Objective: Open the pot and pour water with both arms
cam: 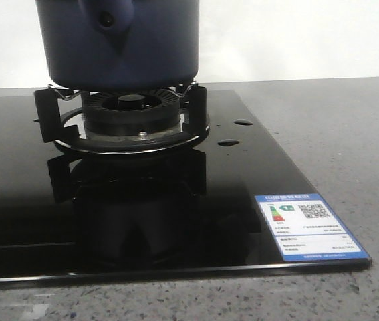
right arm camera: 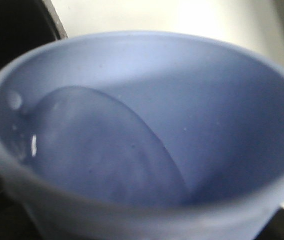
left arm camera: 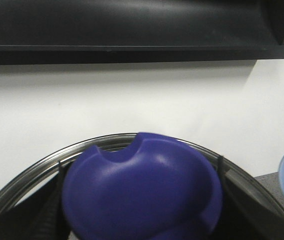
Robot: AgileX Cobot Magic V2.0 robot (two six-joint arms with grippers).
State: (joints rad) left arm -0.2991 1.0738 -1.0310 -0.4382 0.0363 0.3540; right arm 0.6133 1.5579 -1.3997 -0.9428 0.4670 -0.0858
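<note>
Pot (cam: 119, 47) on burner (cam: 132, 107), top cut off; claws unseen

Pot (cam: 117, 43) top cut off; pincers unseen.

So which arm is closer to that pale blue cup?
The right. The pale blue cup fills its wrist view. The left wrist view shows only the cup's edge off to one side, with the dark blue lid knob up close.
</note>
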